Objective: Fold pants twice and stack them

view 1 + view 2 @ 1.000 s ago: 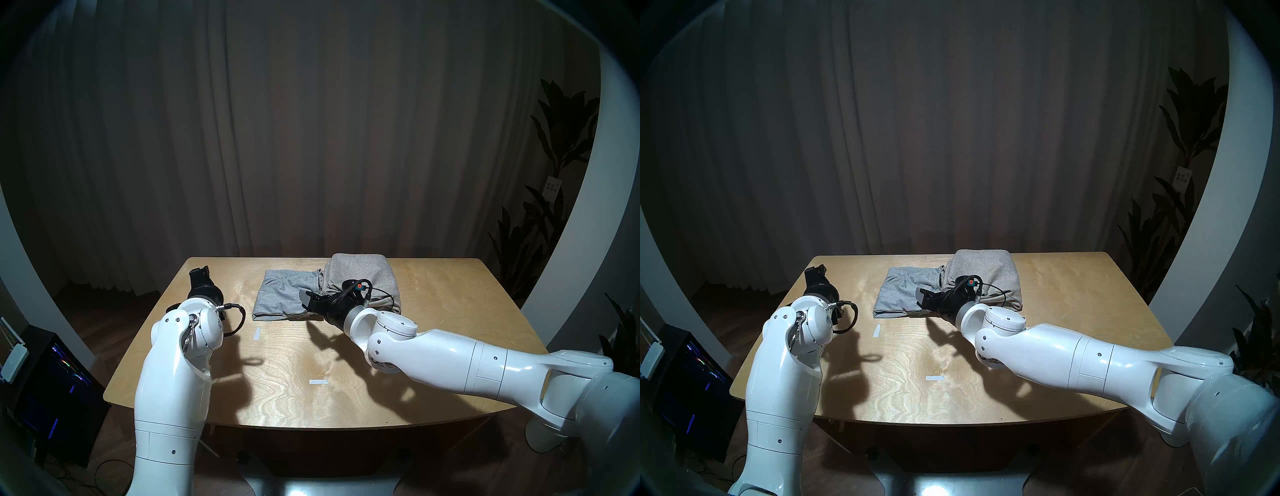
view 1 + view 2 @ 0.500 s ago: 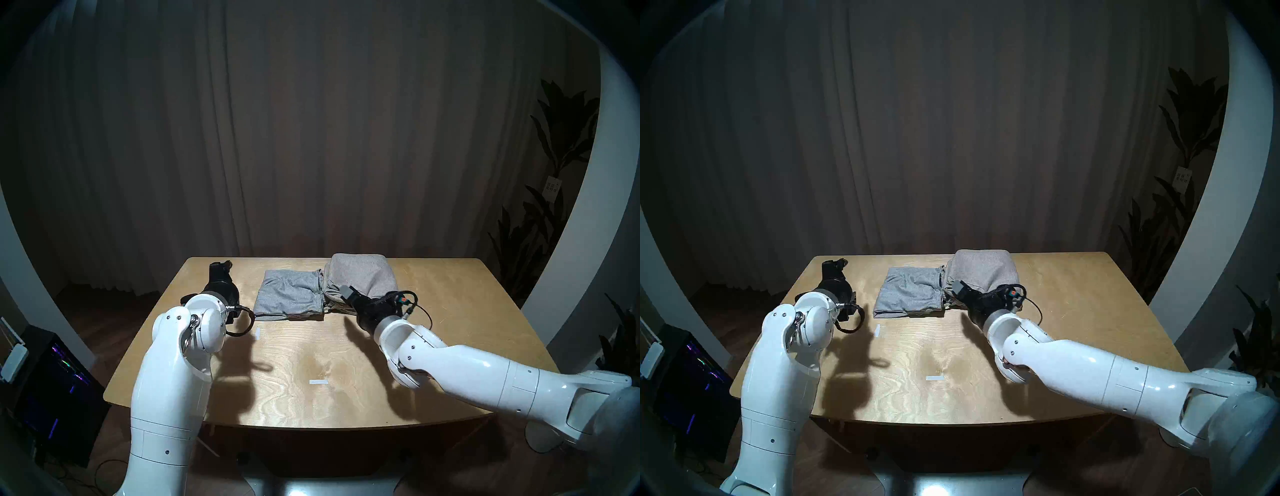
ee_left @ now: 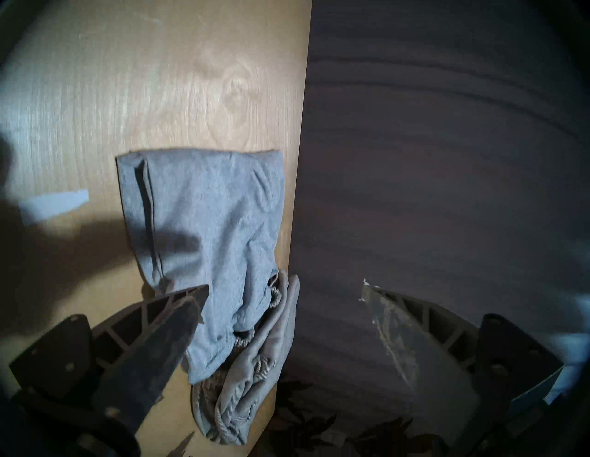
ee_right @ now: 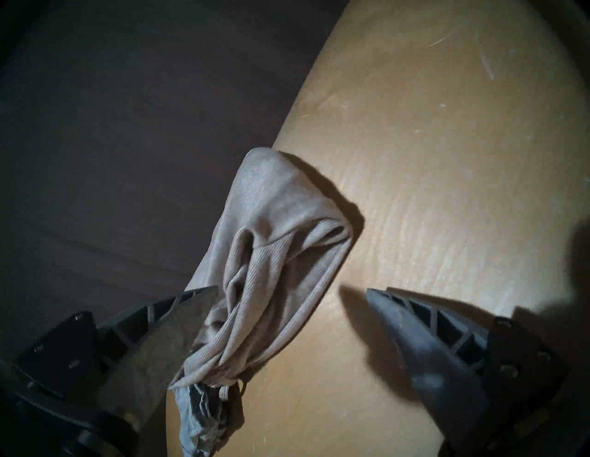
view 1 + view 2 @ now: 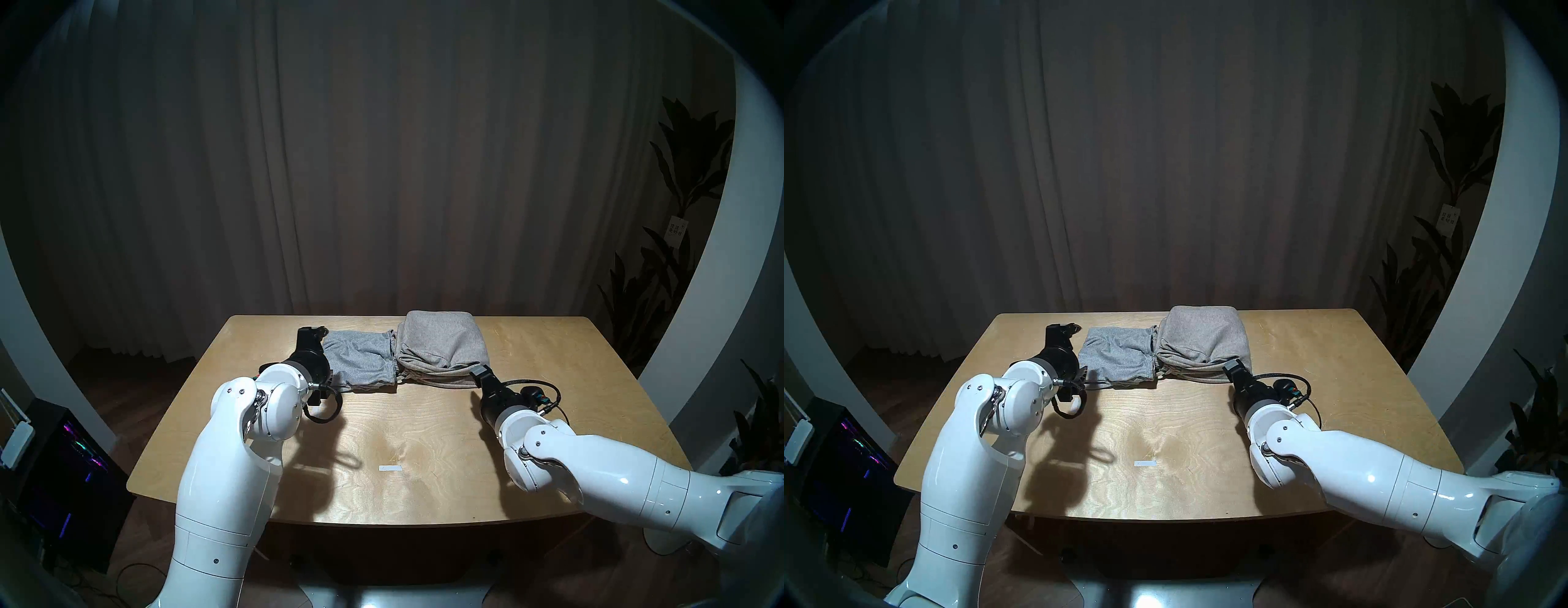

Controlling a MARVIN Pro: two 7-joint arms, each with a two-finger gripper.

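Two folded pants lie side by side at the far edge of the table. The smaller light grey pants (image 5: pixel 360 361) (image 5: pixel 1119 356) (image 3: pixel 207 217) are on the left. The larger beige-grey pants (image 5: pixel 441 344) (image 5: pixel 1204 339) (image 4: pixel 271 239) touch them on the right. My left gripper (image 5: pixel 312 333) (image 3: pixel 284 290) is open and empty at the far left corner of the grey pants. My right gripper (image 5: pixel 481 370) (image 4: pixel 292 291) is open and empty at the near right corner of the beige-grey pants, one finger (image 4: pixel 191 312) over the cloth.
The wooden table (image 5: pixel 424 446) carries a white tape strip (image 5: pixel 390 468) near its front and another tape strip (image 3: pixel 54 204) close to the grey pants. A dark curtain hangs behind the far edge. A plant (image 5: pixel 679 170) stands at the right, a lit computer (image 5: pixel 76 458) at the left.
The left gripper moved right, from the table's left side to the grey pants' left edge. The right gripper swung right, from over the grey pants to the beige-grey pants' near right corner.
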